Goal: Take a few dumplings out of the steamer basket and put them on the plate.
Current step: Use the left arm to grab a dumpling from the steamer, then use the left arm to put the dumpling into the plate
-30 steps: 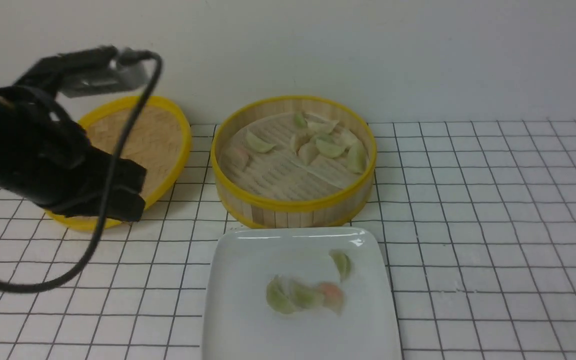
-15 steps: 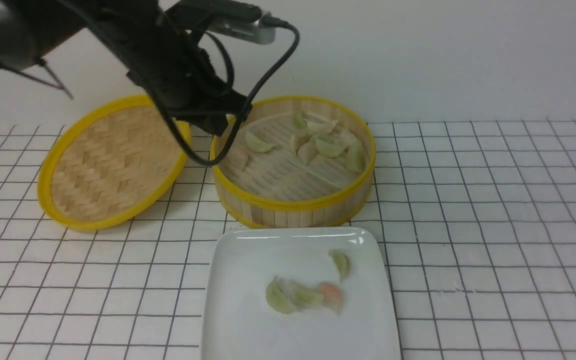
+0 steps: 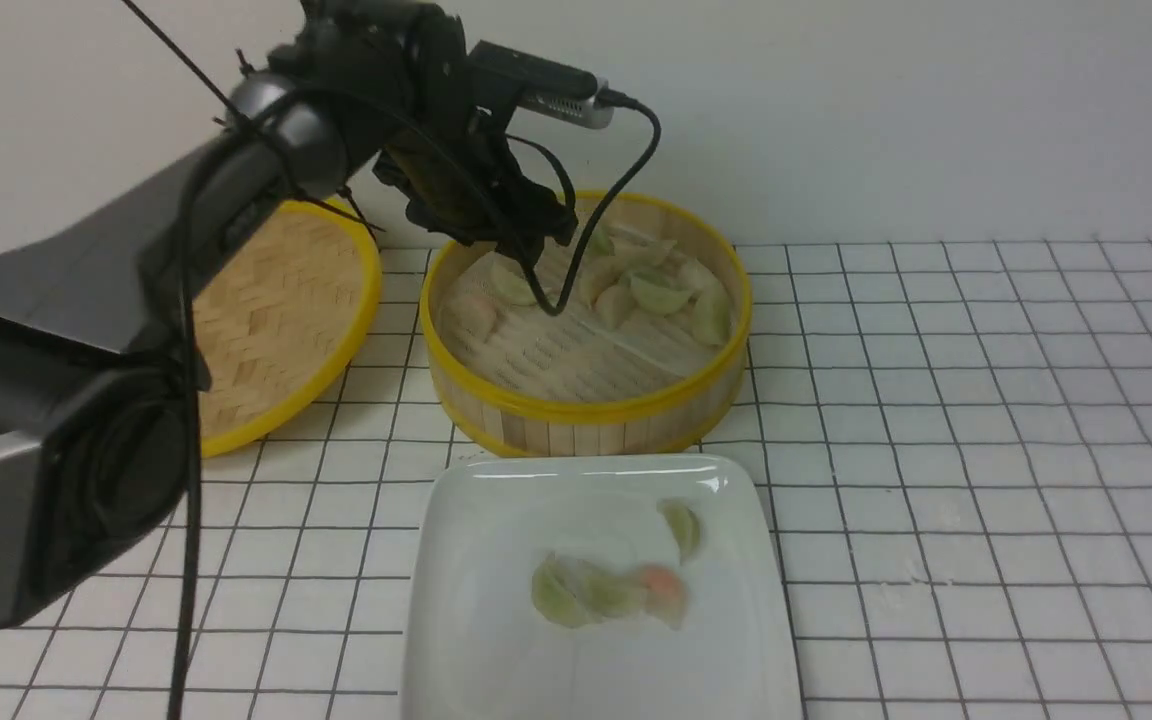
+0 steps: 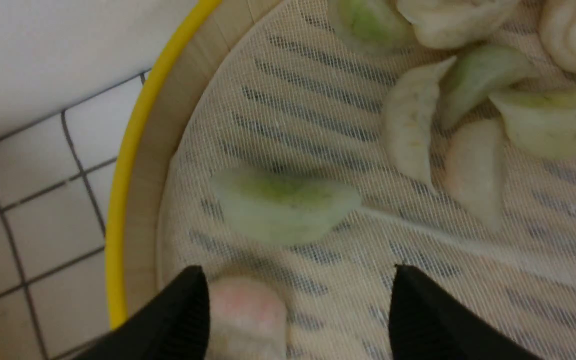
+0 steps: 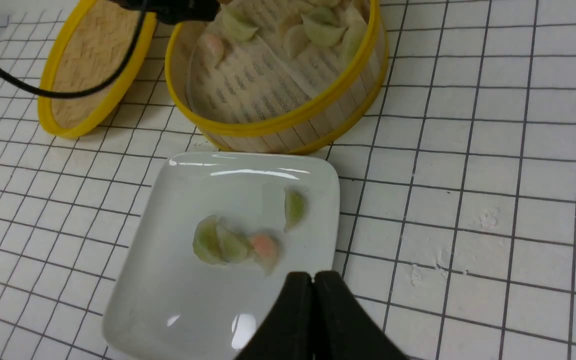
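Left gripper (image 4: 298, 272): jaws spread wide, holding nothing, low over the netted floor of the steamer basket (image 4: 118, 200). Just ahead of the tips, a green dumpling (image 4: 283, 205) lying alone; right beside one finger, a pinkish dumpling (image 4: 245, 310); farther in, the other dumplings (image 3: 656, 290) in a cluster. Right gripper (image 5: 313, 280): pressed shut, empty, off to the right of the plate (image 3: 496, 510), with a few moved dumplings (image 3: 606, 590) on it. Step in hand, by the look of it: reaching for another piece. Called for next: straddling one dumpling squarely, then closing gently on soft skin.
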Available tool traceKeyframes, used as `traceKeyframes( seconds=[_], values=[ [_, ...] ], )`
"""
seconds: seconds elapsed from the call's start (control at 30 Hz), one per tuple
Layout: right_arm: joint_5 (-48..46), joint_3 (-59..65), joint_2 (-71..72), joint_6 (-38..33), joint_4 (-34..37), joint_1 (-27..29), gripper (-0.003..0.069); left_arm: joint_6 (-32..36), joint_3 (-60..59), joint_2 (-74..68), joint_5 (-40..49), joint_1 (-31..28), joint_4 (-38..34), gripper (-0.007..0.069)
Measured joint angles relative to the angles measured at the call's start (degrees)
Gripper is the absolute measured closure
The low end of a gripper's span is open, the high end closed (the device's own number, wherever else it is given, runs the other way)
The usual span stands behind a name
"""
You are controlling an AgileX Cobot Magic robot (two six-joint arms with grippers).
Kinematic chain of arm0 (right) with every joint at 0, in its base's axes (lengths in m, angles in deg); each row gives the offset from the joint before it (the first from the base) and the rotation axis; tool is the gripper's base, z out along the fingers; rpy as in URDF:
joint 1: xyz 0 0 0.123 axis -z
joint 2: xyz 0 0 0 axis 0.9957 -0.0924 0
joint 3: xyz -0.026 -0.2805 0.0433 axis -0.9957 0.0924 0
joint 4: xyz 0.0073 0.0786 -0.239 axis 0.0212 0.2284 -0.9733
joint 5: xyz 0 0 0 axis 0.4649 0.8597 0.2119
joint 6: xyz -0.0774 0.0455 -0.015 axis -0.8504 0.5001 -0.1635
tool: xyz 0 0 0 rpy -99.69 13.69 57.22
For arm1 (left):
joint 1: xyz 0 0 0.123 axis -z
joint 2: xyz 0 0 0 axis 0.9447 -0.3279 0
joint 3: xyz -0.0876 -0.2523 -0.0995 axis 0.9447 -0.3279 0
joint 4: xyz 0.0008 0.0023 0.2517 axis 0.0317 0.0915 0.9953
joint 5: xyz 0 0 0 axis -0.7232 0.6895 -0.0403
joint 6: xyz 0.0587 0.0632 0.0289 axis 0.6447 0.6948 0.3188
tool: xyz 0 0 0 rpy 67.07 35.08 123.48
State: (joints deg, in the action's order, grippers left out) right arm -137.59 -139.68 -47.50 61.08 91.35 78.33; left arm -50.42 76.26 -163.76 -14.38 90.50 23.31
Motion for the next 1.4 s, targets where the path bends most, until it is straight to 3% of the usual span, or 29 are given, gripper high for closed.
traceKeyframes(
  seconds=[0.23,0.6,0.7,0.8,1.17,1.4],
  values=[
    [0.51,0.0,-0.11,-0.26,0.01,0.0,0.0673,0.0,0.35,-5.21,-7.71,0.0,0.43,0.0165],
    [0.54,0.0,-0.2,-0.26,0.24,-0.04,0.0673,0.0,0.58,-8.5,-10.02,0.0,4.47,0.0167],
    [0.54,0.0,-0.2,-0.26,0.68,-0.06,0.0673,0.0,0.58,-8.55,-10.16,0.0,4.47,0.0209],
    [0.54,0.0,-0.2,-0.55,1.02,-0.06,0.0673,0.0,0.74,-8.55,-9.81,0.0,4.47,0.0351],
    [0.54,-0.02,-0.3,-1.66,2.84,-0.06,0.0673,0.0,7.01,-3.21,3.61,0.07,2.45,0.0372],
    [0.54,-0.02,-0.31,-1.66,4.05,-0.06,0.0673,1.28,10.75,5.78,18.43,0.07,-3.14,0.0372]
  ],
)
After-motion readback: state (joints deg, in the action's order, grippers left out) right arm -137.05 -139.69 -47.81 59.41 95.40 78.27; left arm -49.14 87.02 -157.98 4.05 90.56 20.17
